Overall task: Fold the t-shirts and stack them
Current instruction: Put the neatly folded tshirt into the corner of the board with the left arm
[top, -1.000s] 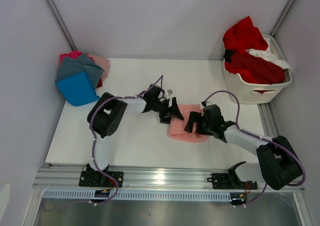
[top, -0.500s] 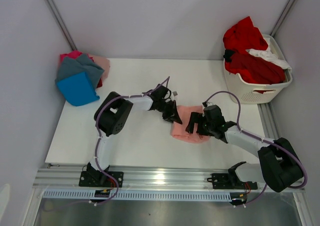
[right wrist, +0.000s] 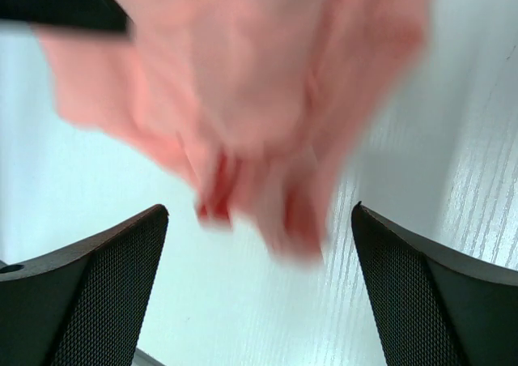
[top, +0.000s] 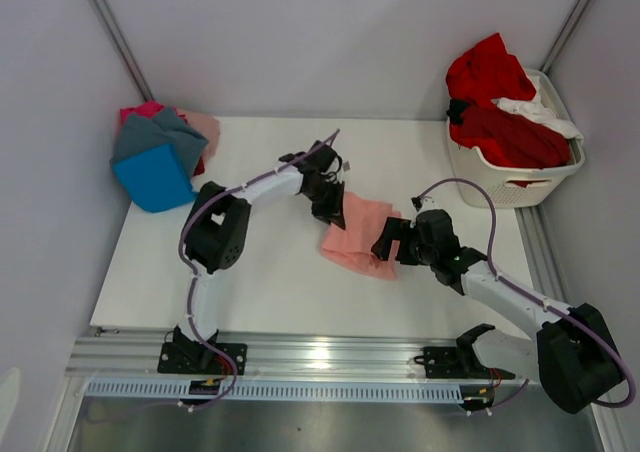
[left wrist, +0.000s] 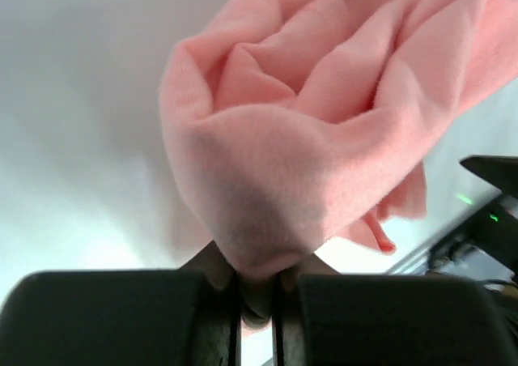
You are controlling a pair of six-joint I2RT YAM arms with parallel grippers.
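The salmon-pink t-shirt (top: 360, 236) hangs bunched in the middle of the table, its upper left edge lifted. My left gripper (top: 331, 208) is shut on that edge. In the left wrist view the cloth (left wrist: 324, 107) bulges out from between the closed fingers (left wrist: 257, 297). My right gripper (top: 391, 243) stands just right of the shirt, open and holding nothing. In the right wrist view the blurred shirt (right wrist: 243, 82) is ahead of the wide-apart fingers (right wrist: 259, 285), above the white table.
Folded t-shirts are piled at the back left: bright blue (top: 153, 177), grey (top: 160, 136), magenta (top: 139, 111), pale pink (top: 205, 125). A white slatted basket (top: 510, 184) at the back right holds red (top: 492, 97) and white (top: 538, 112) shirts.
My left gripper has closed on the shirt's left edge and raised it, dragging the cloth leftward. My right arm has risen a little, its gripper still open.
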